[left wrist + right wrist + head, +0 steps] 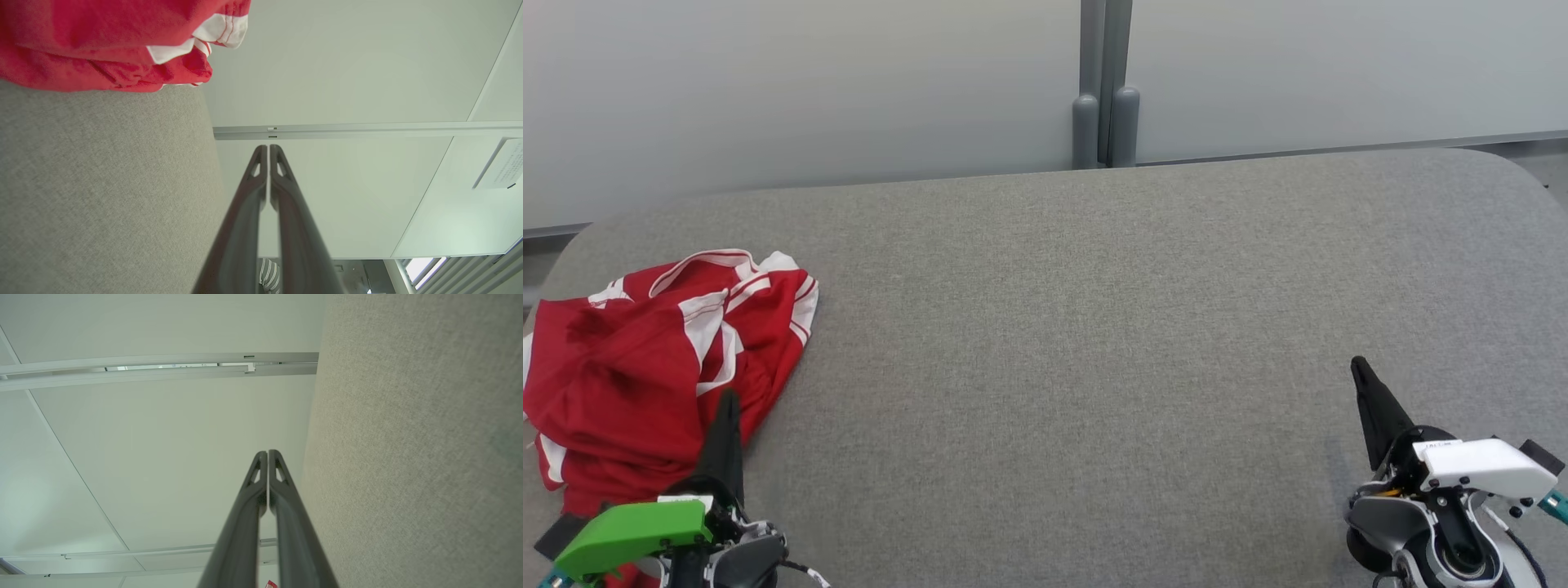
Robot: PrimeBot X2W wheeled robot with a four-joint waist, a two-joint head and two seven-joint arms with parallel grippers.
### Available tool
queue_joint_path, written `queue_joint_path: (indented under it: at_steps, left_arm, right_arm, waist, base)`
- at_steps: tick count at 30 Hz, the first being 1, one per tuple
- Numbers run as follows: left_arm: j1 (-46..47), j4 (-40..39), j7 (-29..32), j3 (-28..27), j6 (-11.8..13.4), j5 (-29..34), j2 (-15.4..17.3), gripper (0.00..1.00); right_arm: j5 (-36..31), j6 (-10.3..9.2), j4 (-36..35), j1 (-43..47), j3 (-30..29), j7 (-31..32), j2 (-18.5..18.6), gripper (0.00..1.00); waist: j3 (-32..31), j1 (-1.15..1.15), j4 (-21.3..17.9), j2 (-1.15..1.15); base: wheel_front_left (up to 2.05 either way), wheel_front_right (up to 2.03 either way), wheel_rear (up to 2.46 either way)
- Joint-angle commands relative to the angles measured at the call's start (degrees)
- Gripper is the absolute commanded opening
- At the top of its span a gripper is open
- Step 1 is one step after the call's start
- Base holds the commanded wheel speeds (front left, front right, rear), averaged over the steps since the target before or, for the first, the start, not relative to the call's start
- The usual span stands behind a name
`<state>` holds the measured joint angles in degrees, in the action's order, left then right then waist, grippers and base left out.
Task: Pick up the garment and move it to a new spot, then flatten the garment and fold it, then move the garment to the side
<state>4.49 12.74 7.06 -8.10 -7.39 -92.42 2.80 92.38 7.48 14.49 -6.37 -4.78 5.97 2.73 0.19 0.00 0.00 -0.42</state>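
A crumpled red garment (654,359) with white stripes lies in a heap at the left end of the grey fabric table (1094,327). My left gripper (727,396) is at the lower left, shut and holding nothing, its tip over the heap's near right edge. In the left wrist view the garment (102,41) fills the top left, apart from the shut left gripper (268,148). My right gripper (1357,363) hovers over the bare table at the lower right, shut and holding nothing; its own view shows the right gripper (267,452) with fingertips pressed together.
A pale partition wall (809,90) with a grey post (1104,90) runs along the table's far edge. The table (408,457) has rounded corners, and bare cloth stretches from the heap to the right end.
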Motion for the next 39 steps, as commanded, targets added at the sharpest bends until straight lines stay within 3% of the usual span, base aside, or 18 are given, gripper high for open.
queue_joint_path:
  at_steps: [1, 10, 25, 39]
  left_arm:
    - [-0.1, 0.2, 0.0, 0.0, 0.0, 0.0, 0.0, 1.0]
    - [-1.2, 0.3, -2.2, 2.0, 0.1, -0.4, -0.2, 1.0]
    - [-1.3, 0.0, -6.5, 6.0, 0.0, 7.6, 1.5, 1.0]
    - [-1.5, 0.3, -9.7, 5.9, 0.0, 27.8, 2.2, 1.0]
  right_arm:
    - [0.0, 0.0, 0.2, 0.1, 0.0, 0.0, 0.0, 1.0]
    - [-2.1, -0.02, 0.1, 1.8, 0.5, -2.4, -0.3, 1.0]
    - [-19.7, -0.01, -4.5, 2.8, 0.4, -6.2, -0.2, 1.0]
    - [-43.0, 0.0, -7.3, 3.4, 2.7, -9.2, 1.5, 1.0]
  waist:
    - [0.0, 0.0, 0.0, 0.0]
    - [0.1, 0.0, 0.0, 0.03]
    - [0.1, 0.0, -0.2, 0.08]
    - [0.2, 0.0, -0.1, 0.12]
  base:
    - [0.0, 0.0, 0.0]
    - [0.0, 0.0, 0.0]
    - [0.0, 0.0, 0.0]
    - [0.0, 0.0, 0.0]
